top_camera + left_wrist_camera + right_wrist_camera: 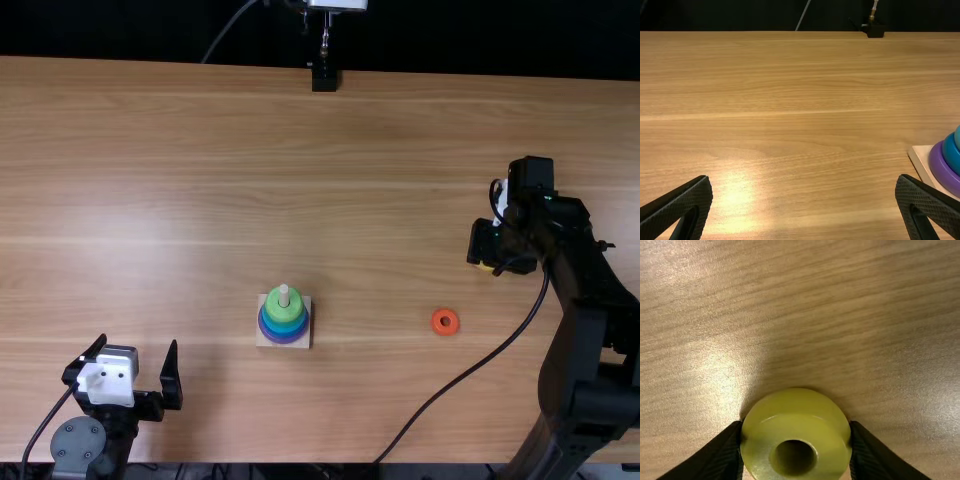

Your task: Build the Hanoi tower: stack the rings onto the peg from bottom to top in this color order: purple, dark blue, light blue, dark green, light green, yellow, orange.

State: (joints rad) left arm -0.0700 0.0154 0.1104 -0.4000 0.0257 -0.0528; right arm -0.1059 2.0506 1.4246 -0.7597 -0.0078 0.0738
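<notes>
The wooden base [265,335] carries the peg [284,295] with a stack on it: a purple ring [290,339], blue rings and a light green ring [284,312] on top. In the top view my right gripper [487,268] is at the right, over a mostly hidden yellow ring [484,267]. The right wrist view has the yellow ring [797,425] between both fingers of my right gripper [796,445], which is shut on it. An orange ring [445,321] lies flat between stack and right arm. My left gripper [152,372] stands open at the lower left; in its wrist view, the left gripper [804,200] holds nothing.
A small black stand [325,78] is at the table's far edge. The dark cable of the right arm [470,372] curves over the table's near right part, close to the orange ring. Bare wood [200,200] spans the table's left and middle.
</notes>
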